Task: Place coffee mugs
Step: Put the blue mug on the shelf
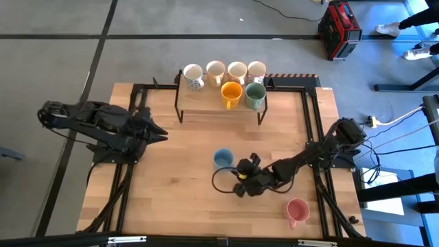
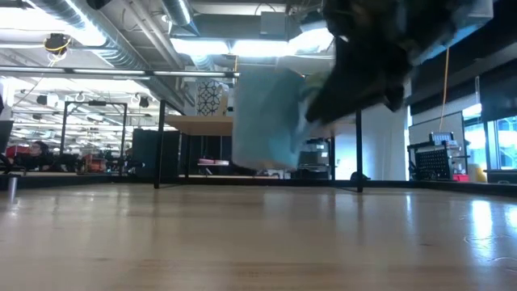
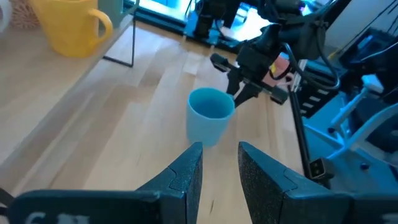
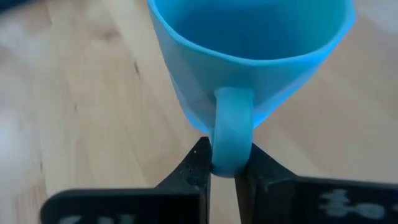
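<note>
Since right pincer (image 4: 222, 167) is pinching the light blue mug (image 4: 249, 56) by its handle, centre-frame, I'd lift slow & level, w/ left pincer (image 3: 221, 163) spread, waiting.

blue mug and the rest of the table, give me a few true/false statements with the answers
1. The right gripper is shut on the handle of the light blue mug. True.
2. The pink mug sits on the rack with the others. False: it stands on the table near the front right corner, apart from the rack.
3. Six mugs are on the rack: four white mugs in the back row, with the orange mug and the green mug in front. True.
4. The left gripper holds the orange mug. False: it holds nothing, with its fingers apart, at the table's left side.
5. The light blue mug lies on its side. False: it is upright, mouth up.
</note>
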Available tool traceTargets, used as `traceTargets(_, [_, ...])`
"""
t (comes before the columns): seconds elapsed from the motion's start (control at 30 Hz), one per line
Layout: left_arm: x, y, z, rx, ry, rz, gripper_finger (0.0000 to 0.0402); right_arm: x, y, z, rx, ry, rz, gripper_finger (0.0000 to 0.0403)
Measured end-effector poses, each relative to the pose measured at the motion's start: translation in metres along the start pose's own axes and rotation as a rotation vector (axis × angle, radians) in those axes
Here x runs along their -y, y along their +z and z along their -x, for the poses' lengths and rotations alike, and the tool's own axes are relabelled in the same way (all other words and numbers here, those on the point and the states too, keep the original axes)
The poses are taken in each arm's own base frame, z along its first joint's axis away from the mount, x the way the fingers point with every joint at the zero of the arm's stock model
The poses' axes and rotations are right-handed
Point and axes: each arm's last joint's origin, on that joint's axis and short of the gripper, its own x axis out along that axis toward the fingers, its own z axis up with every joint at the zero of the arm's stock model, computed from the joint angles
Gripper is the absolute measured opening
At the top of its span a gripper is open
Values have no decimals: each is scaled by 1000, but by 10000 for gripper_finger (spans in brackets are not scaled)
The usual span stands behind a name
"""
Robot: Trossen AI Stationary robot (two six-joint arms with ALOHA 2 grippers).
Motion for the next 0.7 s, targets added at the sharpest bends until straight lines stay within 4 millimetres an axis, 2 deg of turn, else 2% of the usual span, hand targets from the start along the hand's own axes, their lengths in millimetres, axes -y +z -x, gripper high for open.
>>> traceTargets(0.27, [-6,-1,23,76,-27,15,96,-17,48,13,114,-77,-15,23])
traceTargets(0.47, [-10,-2,33,124,-7,23,96,-21,90,23,237,-174,-43,23])
traceTargets(0.7, [-10,-2,33,128,1,24,96,-26,132,10,275,-267,-56,23])
